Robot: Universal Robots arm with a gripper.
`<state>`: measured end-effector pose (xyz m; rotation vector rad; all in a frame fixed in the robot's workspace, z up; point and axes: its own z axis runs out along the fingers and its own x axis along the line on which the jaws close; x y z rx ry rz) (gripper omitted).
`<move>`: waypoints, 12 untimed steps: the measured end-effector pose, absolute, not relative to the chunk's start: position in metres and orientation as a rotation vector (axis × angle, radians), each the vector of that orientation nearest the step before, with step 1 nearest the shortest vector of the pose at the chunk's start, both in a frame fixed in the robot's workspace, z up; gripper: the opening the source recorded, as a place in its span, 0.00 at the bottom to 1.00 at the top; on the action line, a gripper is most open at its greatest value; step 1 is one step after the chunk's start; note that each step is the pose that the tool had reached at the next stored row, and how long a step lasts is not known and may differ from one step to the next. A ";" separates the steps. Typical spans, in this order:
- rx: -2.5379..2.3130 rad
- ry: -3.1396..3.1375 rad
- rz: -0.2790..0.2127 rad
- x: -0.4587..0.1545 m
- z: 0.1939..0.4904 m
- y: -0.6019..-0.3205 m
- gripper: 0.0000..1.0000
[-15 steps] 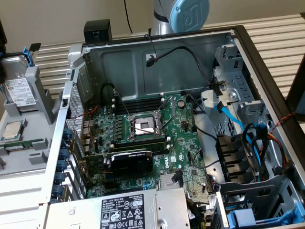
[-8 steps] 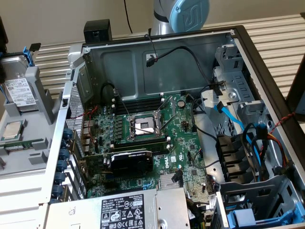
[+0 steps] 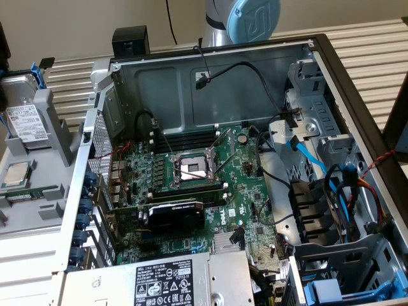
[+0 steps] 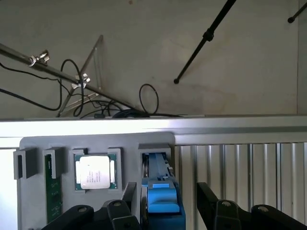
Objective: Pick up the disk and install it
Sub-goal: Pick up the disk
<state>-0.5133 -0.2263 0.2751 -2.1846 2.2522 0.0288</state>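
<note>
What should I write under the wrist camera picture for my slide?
Open gripper with a finger on each side of the disk, which stands in a grey holder beside a chip.

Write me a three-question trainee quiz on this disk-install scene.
1. True or false: the disk sits installed inside the computer case.
2. The gripper is: A) open, B) shut on the disk, C) shut on a cable.
3. Which chip lies in the grey holder, in the pocket beside the disk's slot?

Key: 1 false, it stands in the holder outside the case; 2 A; 3 the processor.
</note>
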 end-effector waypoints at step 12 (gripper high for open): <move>-2.190 2.252 0.034 -0.514 0.275 -0.226 0.61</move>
